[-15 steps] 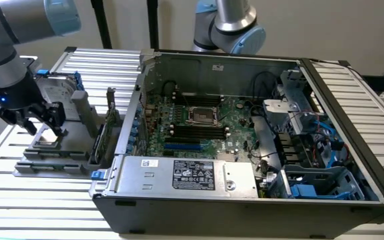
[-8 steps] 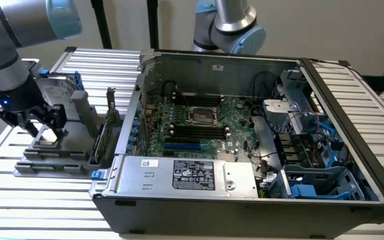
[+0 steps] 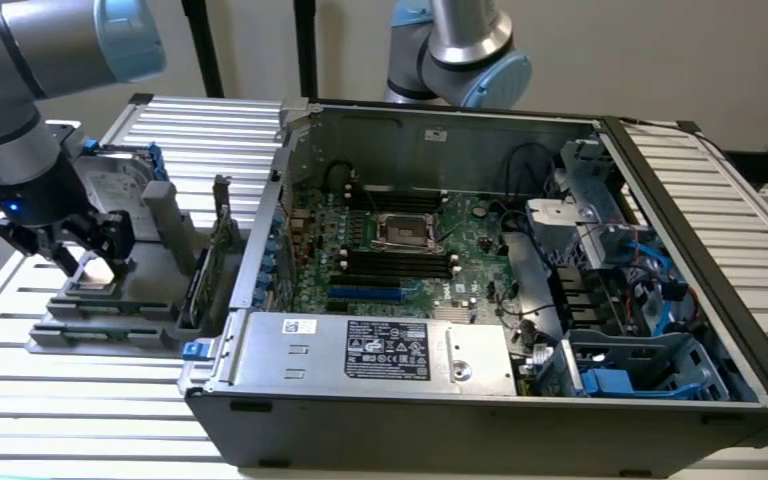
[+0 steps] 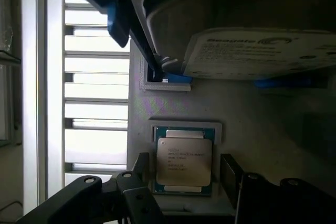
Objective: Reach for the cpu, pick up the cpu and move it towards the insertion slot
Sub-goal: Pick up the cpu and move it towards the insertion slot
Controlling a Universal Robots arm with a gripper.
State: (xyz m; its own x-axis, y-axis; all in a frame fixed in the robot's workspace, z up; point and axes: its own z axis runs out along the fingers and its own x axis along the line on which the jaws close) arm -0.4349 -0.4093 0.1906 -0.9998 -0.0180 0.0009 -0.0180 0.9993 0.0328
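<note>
**Exterior view.** The gripper [image 3: 87, 265] hangs low over the grey parts holder [image 3: 104, 328] at the exterior view's left, just in front of the upright hard drive [image 3: 117, 185]. The insertion slot [image 3: 408, 232] lies inside the open computer case [image 3: 424, 135], on the green board, well apart from the gripper and to its right. Its dark centre appears unoccupied.

**Wrist view.** The cpu [image 4: 185, 162] lies flat in a framed recess of the parts holder [image 4: 262, 124], metal top upward. The gripper [image 4: 185, 164] straddles it with its jaws spread apart, one finger [image 4: 143, 165] on each side. Both fingers stand just outside the recess frame, and neither presses on the chip.

**Task status.** Judged from both views, the reach is essentially complete. The grasp has not been made, the cpu has not been lifted, and the whole transfer towards the insertion slot remains.
</note>
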